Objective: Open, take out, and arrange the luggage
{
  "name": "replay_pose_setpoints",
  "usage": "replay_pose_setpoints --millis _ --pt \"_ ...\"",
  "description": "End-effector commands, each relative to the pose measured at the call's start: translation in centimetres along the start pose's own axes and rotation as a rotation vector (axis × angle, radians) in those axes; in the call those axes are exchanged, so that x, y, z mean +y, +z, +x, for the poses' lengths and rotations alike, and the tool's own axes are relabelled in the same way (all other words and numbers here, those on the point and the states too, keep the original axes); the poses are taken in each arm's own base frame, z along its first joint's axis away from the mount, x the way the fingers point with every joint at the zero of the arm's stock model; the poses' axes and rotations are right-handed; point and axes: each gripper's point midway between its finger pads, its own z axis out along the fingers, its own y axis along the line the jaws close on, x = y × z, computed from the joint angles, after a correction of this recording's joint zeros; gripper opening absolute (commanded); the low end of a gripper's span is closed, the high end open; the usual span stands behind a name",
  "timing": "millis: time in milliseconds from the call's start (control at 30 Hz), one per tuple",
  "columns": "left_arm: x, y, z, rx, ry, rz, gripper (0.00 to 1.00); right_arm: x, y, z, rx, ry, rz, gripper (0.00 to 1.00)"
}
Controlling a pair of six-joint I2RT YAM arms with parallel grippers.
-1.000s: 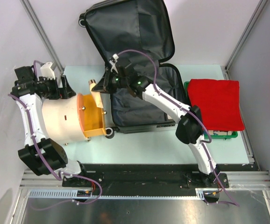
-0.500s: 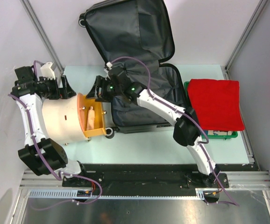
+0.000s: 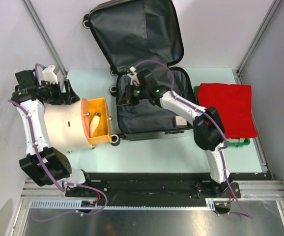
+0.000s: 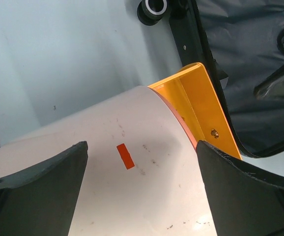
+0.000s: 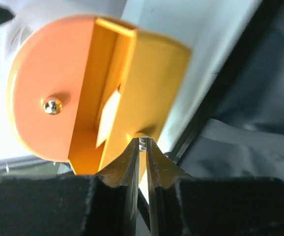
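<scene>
Luggage (image 3: 142, 120) lies open on the worktop (image 3: 147, 150) just right of the cylinder (image 3: 63, 125), lid raised behind. I see my right jaws nearly closed on nothing, just right of the cylinder's orange end; my left jaws gape wide astride the cylinder.

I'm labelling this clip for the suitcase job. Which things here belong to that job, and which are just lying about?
Job: luggage, lying open; right hand, shut; left hand, open, astride the cylinder; beige cylinder with orange drawer, a pale item in it.
Lying about: green bin; red cloth on the bin.
</scene>
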Motion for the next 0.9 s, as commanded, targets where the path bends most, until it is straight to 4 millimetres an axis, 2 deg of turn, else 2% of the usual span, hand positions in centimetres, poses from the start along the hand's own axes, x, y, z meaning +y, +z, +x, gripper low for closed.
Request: replay_pose_setpoints --millis 0,100,167,233,333,500,600,700,733,867 --pt "-1.0 0.1 0.1 -0.009 0.005 0.038 0.96 5.4 3.0 3.0 0.089 -0.182 -0.182 0.14" --pt "-0.9 0.3 0.7 0.003 -0.005 0.038 0.96 6.2 4.2 3.7 0.111 -0.199 -0.226 0.13" --pt "-0.9 0.4 0.9 0.005 -0.008 0.041 0.96 6.8 5.3 4.9 0.142 -0.215 -0.238 0.13" --pt "-0.9 0.7 1.3 0.014 -0.018 0.049 0.95 8.1 6.0 5.8 0.159 -0.208 -0.285 0.13" --pt "-0.9 1.0 1.8 0.024 -0.028 0.054 0.94 10.3 6.9 6.2 0.163 -0.187 -0.372 0.16" --pt "-0.5 1.4 3.2 0.047 -0.037 0.042 0.91 13.3 7.4 5.6 0.107 -0.207 -0.481 0.2" --pt "-0.6 1.7 3.9 0.058 -0.04 0.046 0.9 13.9 7.7 5.5 0.086 -0.21 -0.511 0.22" --pt "-0.6 1.9 4.2 0.066 -0.047 0.049 0.89 14.8 7.6 4.9 0.06 -0.181 -0.568 0.29" --pt "-0.5 1.9 4.2 0.068 -0.051 0.05 0.88 14.7 7.6 4.8 0.063 -0.127 -0.574 0.29" --pt "-0.4 2.1 4.0 0.067 -0.055 0.055 0.88 14.7 8.4 4.5 0.049 -0.111 -0.579 0.23"
